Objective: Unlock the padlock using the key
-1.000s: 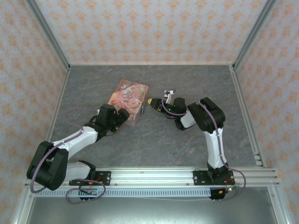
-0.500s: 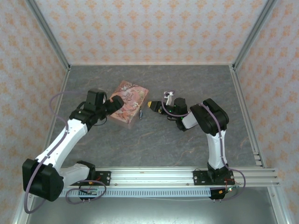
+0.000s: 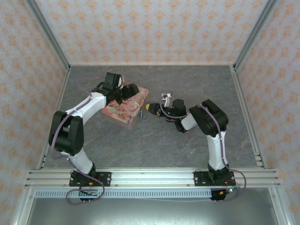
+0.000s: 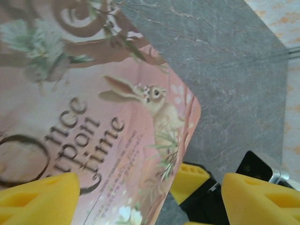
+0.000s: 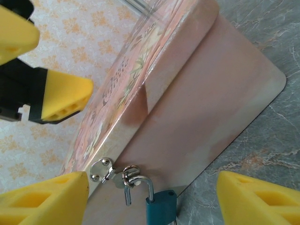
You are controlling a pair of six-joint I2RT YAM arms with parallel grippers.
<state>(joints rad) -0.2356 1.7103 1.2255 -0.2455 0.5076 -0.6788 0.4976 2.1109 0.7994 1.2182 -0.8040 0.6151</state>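
Note:
The tiny teal padlock (image 5: 161, 207) hangs by its thin shackle (image 5: 140, 180) from the hasp on the side of the pink tin (image 5: 197, 108). One leg of the shackle ends free beside the body. I cannot make out the key. My right gripper (image 5: 153, 197) is open, a yellow finger on each side of the padlock, not touching it. From above, the padlock (image 3: 141, 112) sits at the tin's right edge with the right gripper (image 3: 151, 107) just beside it. My left gripper (image 3: 131, 90) is open above the tin's far right corner, over the lid (image 4: 93, 103).
The tin (image 3: 124, 105) lies left of the middle on the grey floor (image 3: 154, 140). Patterned walls close in the back and both sides. Past the lid's edge, the left wrist view catches a yellow right finger (image 4: 187, 180). Open floor lies in front of the tin.
My left arm has swung from the tin's near left side round to its far corner. The tin has shifted slightly. My right gripper has crept a little left toward the padlock.

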